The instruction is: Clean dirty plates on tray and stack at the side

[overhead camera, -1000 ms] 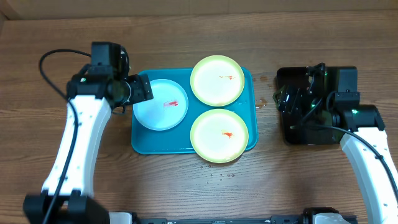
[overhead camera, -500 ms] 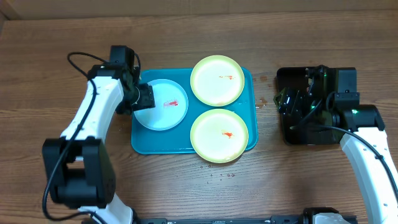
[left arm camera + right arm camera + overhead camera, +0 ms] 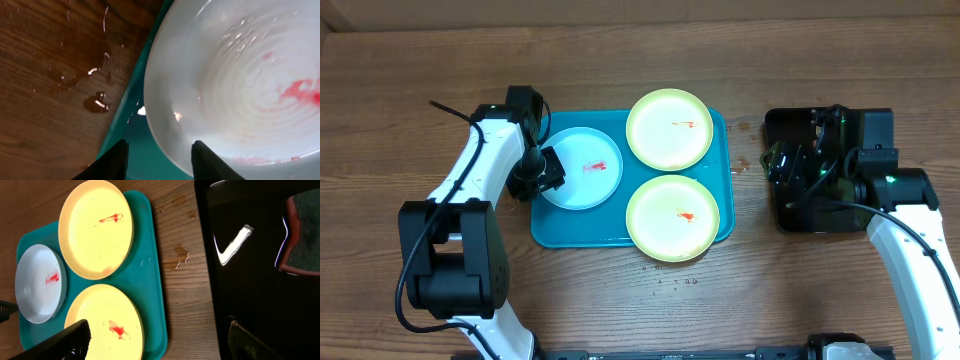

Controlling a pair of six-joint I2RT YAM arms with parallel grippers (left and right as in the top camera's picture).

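**Left claw at the white plate's rim**

My left claw (image 3: 164, 160) is down at the left end of the teal tray (image 3: 555, 225). Its two fingers stand partly apart, astride the rim of the white plate (image 3: 240, 75): one over the plate's inner slope, the other over the tray just outside it. Whether either finger touches the plate I cannot tell. The plate has a red smear near its middle.

To the right on the same tray lie two yellow-green plates, one at the far side (image 3: 669, 129) and one at the near side (image 3: 672, 217), each with a red smear.

My right claw (image 3: 160, 345) is spread wide and holds nothing, above the left edge of the glossy black tray (image 3: 240, 280). A dark pad with a rust-coloured edge (image 3: 307, 235) lies in that tray.

Everything rests on a brown wood-grain table (image 3: 620, 300). Water drops (image 3: 97, 102) glint on it beside the teal tray's left edge. A paler tan strip (image 3: 640, 8) runs along its far side.
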